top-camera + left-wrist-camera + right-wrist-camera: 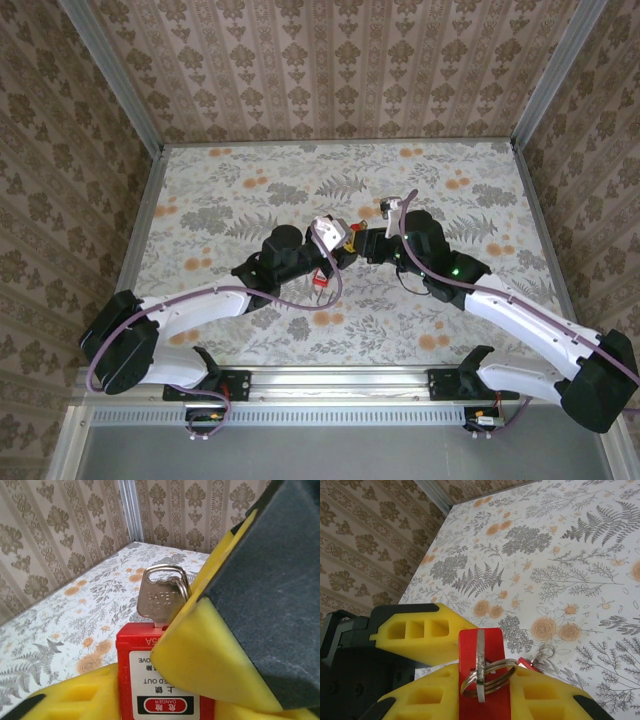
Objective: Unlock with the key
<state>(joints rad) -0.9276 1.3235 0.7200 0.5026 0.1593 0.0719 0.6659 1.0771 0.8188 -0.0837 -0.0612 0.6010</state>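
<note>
Seen from above, the two arms reach inward and meet over the middle of the flower-printed table (250,180). The left gripper (345,250) and right gripper (372,245) stand nose to nose there, too small and crowded to tell what passes between them. The left wrist camera gives the lock's face. A red plastic safety padlock (131,645) with a white label, its "DANGER" line upside down, is held off the table, clamped between the left gripper's (140,672) yellow fingers (200,650). One finger is at its lower left edge and the other is at its lower right edge. A flat silver key (157,597) with stamped lettering stands out of the padlock's far end, seated in the body, with a wire key ring (186,587) through its head. The right wrist camera looks at the same padlock (469,645) end-on. The key (480,655) shows as a thin upright edge with the ring (502,664) looped round it. The right gripper (483,672) straddles it, jaws closed on the padlock's body, with a strip of red showing on each side of the key, so the pads are not pinching the key itself. This view also catches the outer side of one left finger (415,630) against the padlock. Just beyond the right finger is a small red piece with a silver ring (526,663); what it is I cannot tell.
</note>
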